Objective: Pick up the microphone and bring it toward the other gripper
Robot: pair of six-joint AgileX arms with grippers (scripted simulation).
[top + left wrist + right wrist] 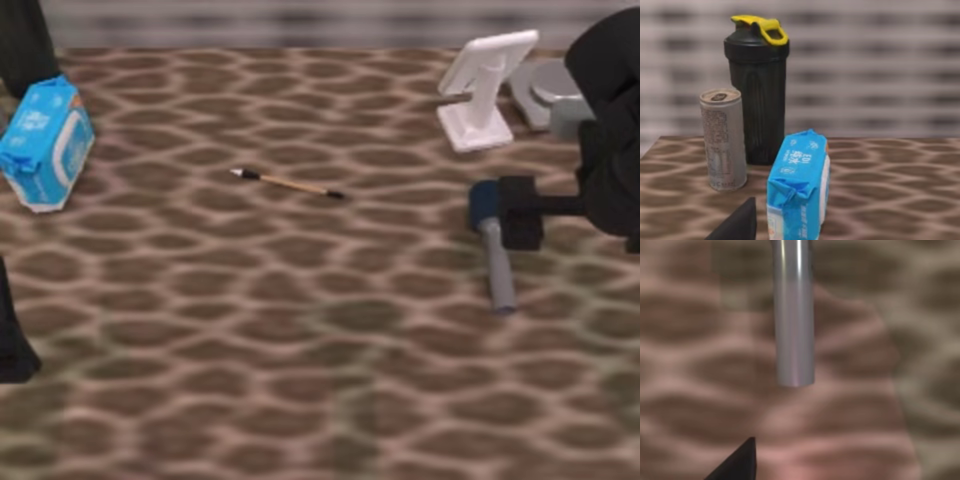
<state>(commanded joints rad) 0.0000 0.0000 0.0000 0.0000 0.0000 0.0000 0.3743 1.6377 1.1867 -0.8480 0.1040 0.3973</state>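
Note:
The microphone (492, 250) lies flat on the patterned table at the right, its dark blue head (484, 204) toward the back and its grey handle (794, 315) toward the front. My right gripper (520, 212) hovers just right of the head, reaching in from the right edge. It is open with nothing held. In the right wrist view the handle lies ahead of one black fingertip (742, 460), not between the fingers. The other gripper, my left gripper (12, 355), is parked at the left edge and open, one finger (740, 225) showing.
A thin black-tipped brush (288, 184) lies mid-table. A blue wipes pack (42, 142) sits far left, with a black shaker bottle (757, 95) and a silver can (722, 140) behind it. A white stand (482, 90) and a grey round object (550, 90) sit at the back right.

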